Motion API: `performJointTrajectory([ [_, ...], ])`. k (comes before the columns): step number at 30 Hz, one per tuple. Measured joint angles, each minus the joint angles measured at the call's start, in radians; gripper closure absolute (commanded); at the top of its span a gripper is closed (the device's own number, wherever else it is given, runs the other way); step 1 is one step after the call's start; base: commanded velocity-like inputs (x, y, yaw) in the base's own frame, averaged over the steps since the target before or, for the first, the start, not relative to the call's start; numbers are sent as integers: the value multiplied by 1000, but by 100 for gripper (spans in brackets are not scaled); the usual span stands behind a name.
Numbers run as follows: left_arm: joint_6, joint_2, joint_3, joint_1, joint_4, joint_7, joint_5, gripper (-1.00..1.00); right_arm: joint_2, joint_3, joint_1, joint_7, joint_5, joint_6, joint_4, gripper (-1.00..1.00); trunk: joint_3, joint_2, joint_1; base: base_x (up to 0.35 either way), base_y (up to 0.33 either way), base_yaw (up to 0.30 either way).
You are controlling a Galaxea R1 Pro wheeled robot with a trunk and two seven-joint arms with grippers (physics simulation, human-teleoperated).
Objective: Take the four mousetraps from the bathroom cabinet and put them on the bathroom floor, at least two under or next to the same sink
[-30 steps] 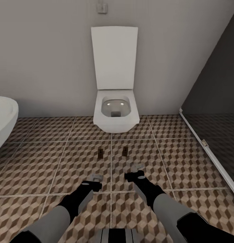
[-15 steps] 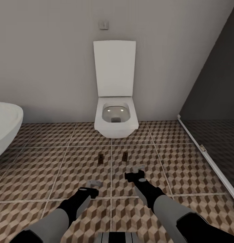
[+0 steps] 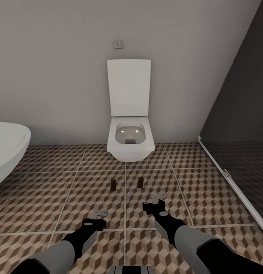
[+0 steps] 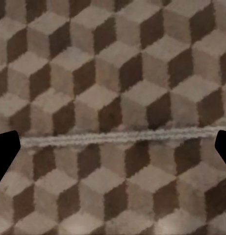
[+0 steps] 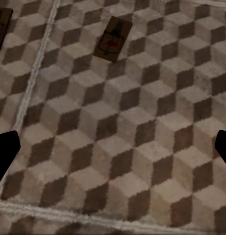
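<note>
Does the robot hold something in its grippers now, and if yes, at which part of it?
Nothing is held. The left gripper and right gripper both have open jaws above the floor; two mousetraps lie apart.

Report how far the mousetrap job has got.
Done: two mousetraps lie on the bathroom floor, in front of the toilet. In hand: nothing; the left gripper and right gripper are open and empty above the tiles. Left: two more traps aren't visible here, and no vanity sink shows beside these two, so that condition looks unmet.
</note>
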State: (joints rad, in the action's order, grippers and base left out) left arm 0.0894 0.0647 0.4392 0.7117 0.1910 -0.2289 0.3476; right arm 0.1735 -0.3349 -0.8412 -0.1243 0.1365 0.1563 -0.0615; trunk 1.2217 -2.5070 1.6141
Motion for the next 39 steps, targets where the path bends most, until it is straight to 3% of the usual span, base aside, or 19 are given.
performJointTrajectory([
  [7, -136, -2, 0, 0, -116, 40, -1, -100, -42, 0, 30, 33, -1, 94, 36, -100, -27, 2, -3, 0, 0, 0],
  [20, -214, -4, 0, 0, -202, 51, 0, -100, -105, 0, 142, 66, 0, 234, 41, -100, -77, 5, -9, 0, 0, 0],
  [31, -256, -3, 0, -1, -216, 51, 1, -100, -119, 0, 170, 78, 0, 279, 43, -100, -120, 7, -14, 0, 0, 0],
  [39, -259, -3, 0, -1, -226, 51, 1, -100, -120, 0, 191, 79, 0, 283, 43, -100, -145, 63, -44, 0, 0, 0],
])
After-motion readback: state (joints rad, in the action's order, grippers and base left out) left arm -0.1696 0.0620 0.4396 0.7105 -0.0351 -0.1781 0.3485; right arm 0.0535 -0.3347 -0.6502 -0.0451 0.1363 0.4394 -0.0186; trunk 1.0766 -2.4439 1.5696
